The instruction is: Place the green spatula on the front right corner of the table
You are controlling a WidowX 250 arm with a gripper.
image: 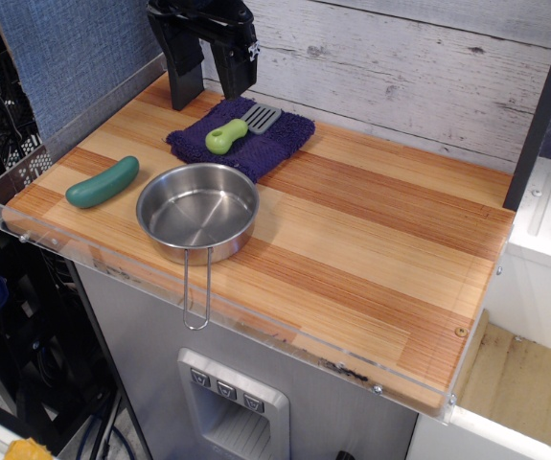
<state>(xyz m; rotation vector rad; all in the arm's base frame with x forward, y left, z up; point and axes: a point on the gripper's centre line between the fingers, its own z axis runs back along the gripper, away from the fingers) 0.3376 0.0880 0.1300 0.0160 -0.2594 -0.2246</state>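
The green spatula lies on a purple cloth at the back of the wooden table, its lime-green handle toward the front left and its grey slotted blade toward the back right. My gripper hangs above the back left of the table, just behind and left of the spatula. Its two black fingers point down, spread apart and empty. The front right corner of the table is bare wood.
A steel pot with a wire handle stands at the front left. A teal cucumber toy lies left of it. A clear acrylic rim edges the table. A plank wall stands behind.
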